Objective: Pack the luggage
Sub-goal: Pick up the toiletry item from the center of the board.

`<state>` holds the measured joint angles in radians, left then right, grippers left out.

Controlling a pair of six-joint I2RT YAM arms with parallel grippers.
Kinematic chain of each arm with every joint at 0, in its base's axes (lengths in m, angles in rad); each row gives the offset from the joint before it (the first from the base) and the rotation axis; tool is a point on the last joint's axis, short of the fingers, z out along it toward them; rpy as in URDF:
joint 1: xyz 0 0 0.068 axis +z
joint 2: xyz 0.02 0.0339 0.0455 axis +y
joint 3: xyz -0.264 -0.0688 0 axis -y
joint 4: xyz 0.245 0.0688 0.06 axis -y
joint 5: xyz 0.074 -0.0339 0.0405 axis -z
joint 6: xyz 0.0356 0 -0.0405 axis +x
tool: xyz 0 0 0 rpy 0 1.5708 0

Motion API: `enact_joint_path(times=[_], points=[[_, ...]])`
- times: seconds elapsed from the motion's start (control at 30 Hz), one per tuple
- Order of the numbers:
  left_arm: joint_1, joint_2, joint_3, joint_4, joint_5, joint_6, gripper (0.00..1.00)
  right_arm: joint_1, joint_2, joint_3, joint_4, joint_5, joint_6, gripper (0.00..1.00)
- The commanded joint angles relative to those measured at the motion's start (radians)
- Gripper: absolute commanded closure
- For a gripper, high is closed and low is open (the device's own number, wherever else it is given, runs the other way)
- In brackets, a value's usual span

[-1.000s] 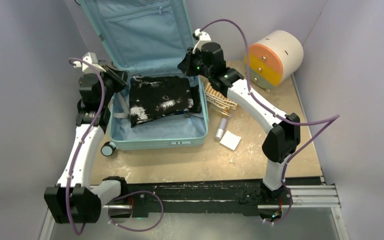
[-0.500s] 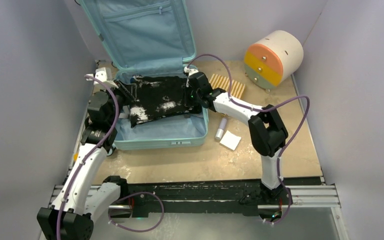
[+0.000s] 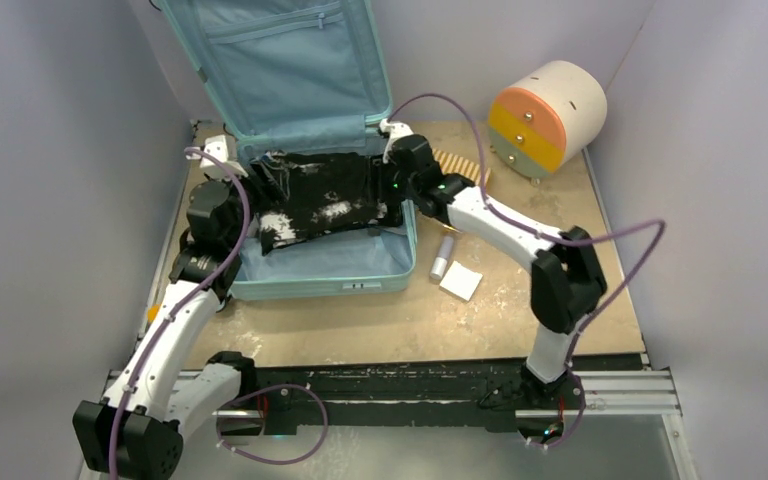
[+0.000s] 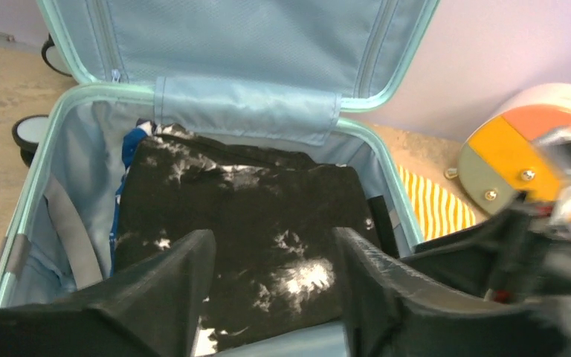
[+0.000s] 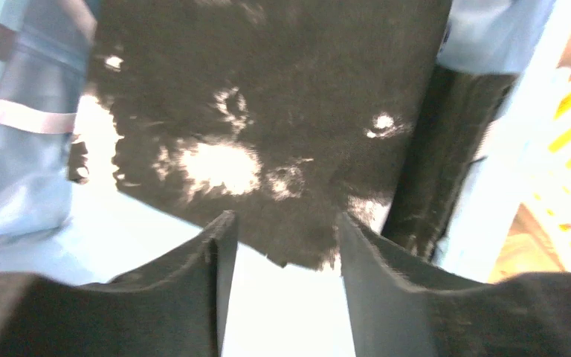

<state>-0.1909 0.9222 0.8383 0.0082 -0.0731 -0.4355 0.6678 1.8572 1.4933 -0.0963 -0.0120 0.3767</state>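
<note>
Pale teal luggage (image 3: pixel 312 276) lies open at the left rear of the table (image 3: pixel 410 325), lid upright against the wall, with a white-blotched black garment (image 3: pixel 322 198) spread in its lower half. The left gripper (image 4: pixel 273 245) and right gripper (image 5: pixel 284 223) hover at the garment's opposite ends, jaws parted and empty. Right of the case lie a yellow-striped item (image 3: pixel 465 168), a small tube (image 3: pixel 443 258) and a white square packet (image 3: pixel 460 281). A round drawer unit (image 3: pixel 550 112) stands at the right rear.
</note>
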Motion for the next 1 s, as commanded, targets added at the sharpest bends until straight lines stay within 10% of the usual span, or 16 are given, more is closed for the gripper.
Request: enact_joint_path(times=[0.0,0.4,0.73,0.97], points=[[-0.030,0.039,0.006,-0.004,-0.088,0.016,0.29,-0.040,-0.216,-0.069,0.012,0.057,-0.024,0.38],[-0.057,0.312,0.133,-0.198,0.061,-0.307,0.22,-0.211,-0.616,-0.507,0.056,0.294,0.269,0.11],[-0.059,0.298,0.248,-0.261,-0.060,-0.183,0.22,-0.524,-0.575,-0.730,0.317,0.031,0.485,0.09],[-0.060,0.188,0.106,-0.172,-0.066,-0.137,0.22,-0.609,-0.271,-0.559,0.302,-0.018,0.506,0.10]])
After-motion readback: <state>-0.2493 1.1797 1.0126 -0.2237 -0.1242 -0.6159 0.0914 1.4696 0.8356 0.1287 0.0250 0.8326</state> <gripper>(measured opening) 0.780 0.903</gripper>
